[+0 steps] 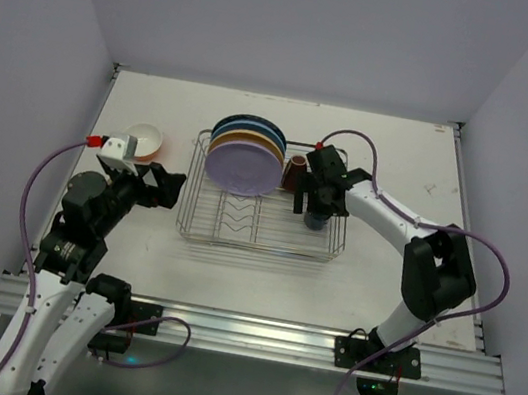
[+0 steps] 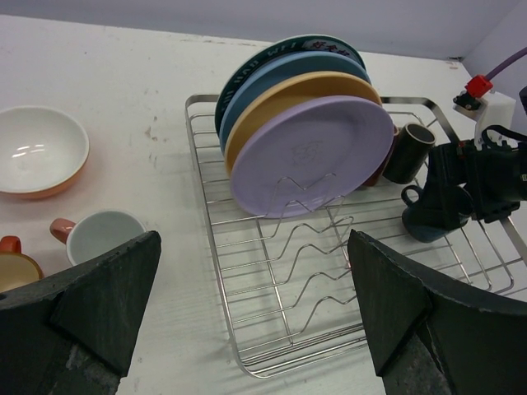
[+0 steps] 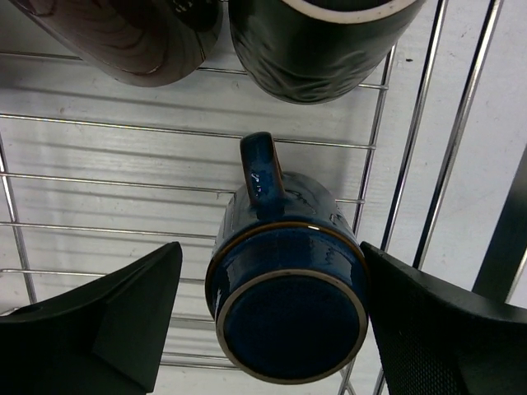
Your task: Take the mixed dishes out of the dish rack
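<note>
The silver wire dish rack point(image 1: 258, 244) point(image 2: 200, 197) holds upright plates in a row. A lavender plate point(image 1: 242, 166) point(image 2: 313, 156) is in front, then a yellow plate point(image 2: 284, 92), a blue plate point(image 2: 268, 76) and a patterned-rim plate point(image 2: 244, 72). On the rack's right side, a brown cup point(image 3: 132, 37) and a black cup point(image 3: 317, 41) point(image 2: 409, 152) lie side by side. A blue cup point(image 3: 284, 288) point(image 2: 432, 216) rests bottom-up on the wires. My right gripper point(image 3: 272, 251) point(image 1: 315, 216) straddles it, open, with a gap at the left finger. My left gripper point(image 2: 254, 243) point(image 1: 169, 189) hangs wide open at the rack's left edge.
On the table left of the rack are an orange bowl with a white inside point(image 1: 144, 141) point(image 2: 37, 152), a pink cup point(image 2: 99, 236) and an orange cup point(image 2: 12, 267). White walls enclose the table on three sides.
</note>
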